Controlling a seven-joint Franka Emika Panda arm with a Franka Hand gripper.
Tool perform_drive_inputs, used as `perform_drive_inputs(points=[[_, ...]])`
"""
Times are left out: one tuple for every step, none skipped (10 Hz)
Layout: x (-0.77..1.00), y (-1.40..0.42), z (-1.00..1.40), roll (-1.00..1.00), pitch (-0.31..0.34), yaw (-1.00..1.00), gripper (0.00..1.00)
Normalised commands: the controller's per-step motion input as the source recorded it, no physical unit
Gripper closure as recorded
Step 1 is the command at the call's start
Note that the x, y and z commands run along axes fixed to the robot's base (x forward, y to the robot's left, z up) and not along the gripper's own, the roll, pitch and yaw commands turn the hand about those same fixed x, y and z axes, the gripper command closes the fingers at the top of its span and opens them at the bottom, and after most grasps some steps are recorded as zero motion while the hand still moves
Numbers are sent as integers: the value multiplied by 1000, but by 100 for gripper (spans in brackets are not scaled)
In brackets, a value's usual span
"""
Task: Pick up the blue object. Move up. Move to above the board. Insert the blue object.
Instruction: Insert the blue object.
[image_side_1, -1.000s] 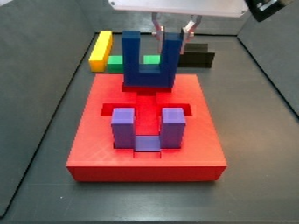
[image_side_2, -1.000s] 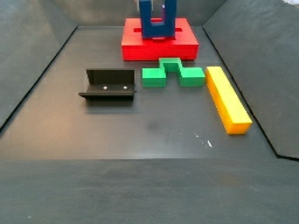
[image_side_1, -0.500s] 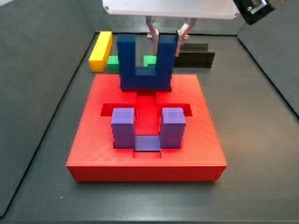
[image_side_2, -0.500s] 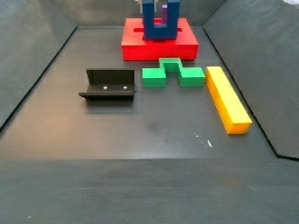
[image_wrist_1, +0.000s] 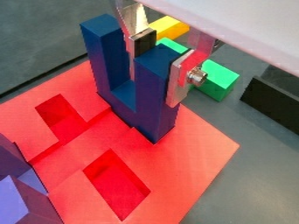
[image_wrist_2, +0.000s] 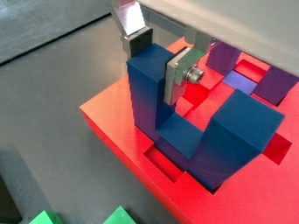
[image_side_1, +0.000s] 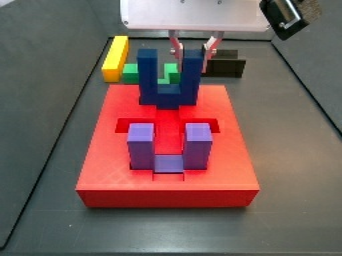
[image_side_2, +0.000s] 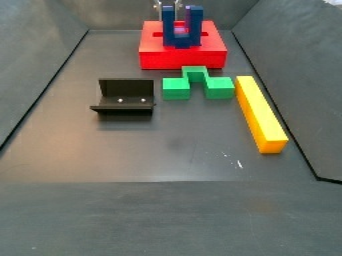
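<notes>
Blue object (image_side_1: 170, 84) is standing upright at the far end of the board (image_side_1: 107, 170), its base sitting in a recess. Gripper (image_wrist_1: 160, 58) is clamping one prong, with the purple block (image_side_1: 168, 147) nearer.

Blue object (image_side_1: 170, 84) upright in the board (image_side_1: 107, 160), one prong between the gripper (image_side_1: 190, 48) fingers (image_wrist_1: 181, 77).

Blue object (image_side_1: 170, 85), red board (image_side_1: 167, 180), silver gripper (image_side_1: 191, 45)
</notes>
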Motion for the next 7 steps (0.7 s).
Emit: perform_drive_inputs(points=[[80,0,-357,47,-113,-103,100],[6,0,-443,39,-129,-71,100],[0,0,-514,39,-131,-46,100],[0,0,-554,40,-134,-40,100],[0,0,-551,33,-130,-34,100],[0,0,-474,27,-114,-37,100],[0,0,0,0,0,0,100]])
